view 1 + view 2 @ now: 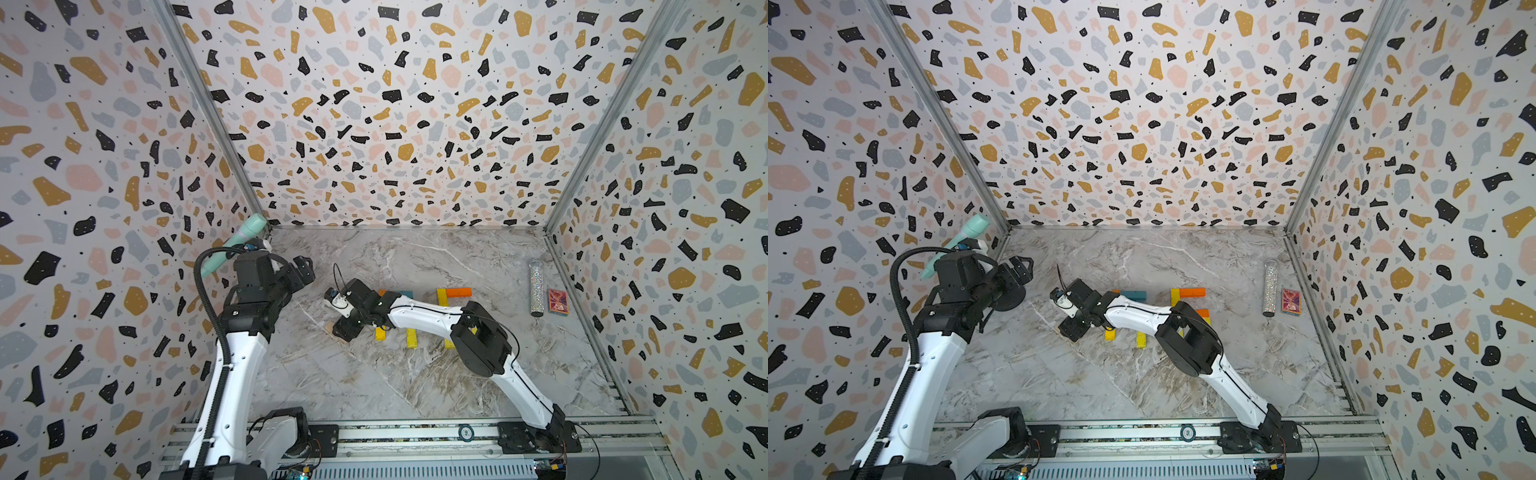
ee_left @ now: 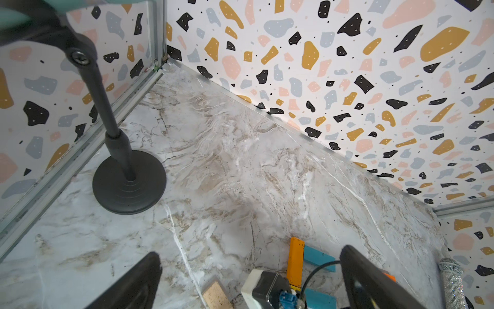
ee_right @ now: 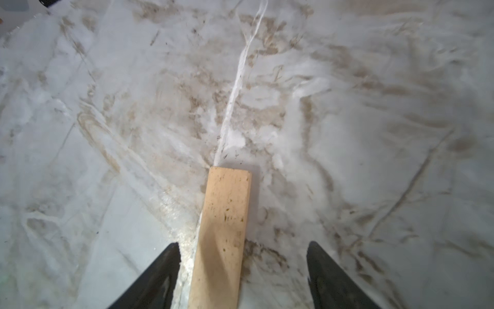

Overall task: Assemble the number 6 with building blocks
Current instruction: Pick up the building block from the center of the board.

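1. The right gripper [image 3: 243, 244] hangs low over the marble table [image 1: 374, 382], its jaws apart and astride a pale plank [image 3: 224, 227]. A gap shows on either side, so neither finger touches the wood.
2. The plank lies flat on the table at the left edge of the block group.
3. The coloured blocks sit mid-table, partly hidden under the right arm [image 1: 424, 318]. Two yellow blocks [image 1: 411, 337] lie just beside the gripper and a teal block [image 1: 1133, 296] lies behind the wrist. Farther right, an orange block [image 1: 458, 292] meets the far end of another yellow block [image 1: 441, 297] at a right angle. The arm hides whether they form a 6.
4. The left gripper [image 1: 301, 270] is raised at the table's left near a black stand [image 2: 129, 184], jaws wide apart and empty.
5. A glitter tube [image 1: 537, 286] and a red box [image 1: 557, 301] lie by the right wall, well apart from the blocks.
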Robot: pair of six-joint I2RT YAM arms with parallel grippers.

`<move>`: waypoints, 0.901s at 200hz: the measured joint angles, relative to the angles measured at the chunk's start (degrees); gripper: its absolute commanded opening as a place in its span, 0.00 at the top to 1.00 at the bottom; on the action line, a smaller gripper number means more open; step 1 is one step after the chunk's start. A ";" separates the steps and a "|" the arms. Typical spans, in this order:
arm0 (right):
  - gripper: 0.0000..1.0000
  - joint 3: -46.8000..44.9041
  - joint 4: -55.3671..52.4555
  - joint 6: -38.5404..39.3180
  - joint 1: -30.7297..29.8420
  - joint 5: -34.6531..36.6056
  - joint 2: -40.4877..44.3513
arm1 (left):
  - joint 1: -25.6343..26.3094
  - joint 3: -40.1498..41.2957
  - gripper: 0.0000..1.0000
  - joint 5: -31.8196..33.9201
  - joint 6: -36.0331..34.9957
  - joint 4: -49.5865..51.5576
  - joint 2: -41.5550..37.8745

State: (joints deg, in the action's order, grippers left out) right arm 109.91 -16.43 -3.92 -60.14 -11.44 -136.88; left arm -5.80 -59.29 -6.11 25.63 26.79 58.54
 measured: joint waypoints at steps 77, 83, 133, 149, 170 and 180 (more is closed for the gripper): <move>0.45 5.62 -1.46 -0.63 -1.44 2.27 -4.59 | -0.42 0.02 0.01 -3.37 0.02 -0.07 -0.59; 0.47 6.23 -1.81 -0.42 -1.60 2.62 -4.90 | -0.42 0.02 0.01 -3.56 0.04 -0.07 -0.63; 0.56 6.71 -3.17 3.06 -2.60 7.30 -5.14 | -0.42 0.00 0.00 -4.24 0.04 -0.02 -0.70; 0.56 6.67 -3.26 3.87 -2.97 8.22 -5.09 | -0.50 0.00 0.00 -4.31 0.04 -0.02 -0.70; 0.64 5.18 -2.78 4.57 -3.23 8.74 -4.22 | -0.52 0.00 0.00 -4.33 0.04 0.04 -0.70; 0.67 3.74 -2.34 5.20 -3.45 9.03 -3.34 | -0.52 0.00 0.01 -4.31 0.02 0.13 -0.72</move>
State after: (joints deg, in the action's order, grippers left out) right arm 113.65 -18.76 1.28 -63.59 -2.42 -140.22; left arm -6.33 -59.29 -10.41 25.65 26.92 57.82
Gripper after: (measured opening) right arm 0.357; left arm 0.994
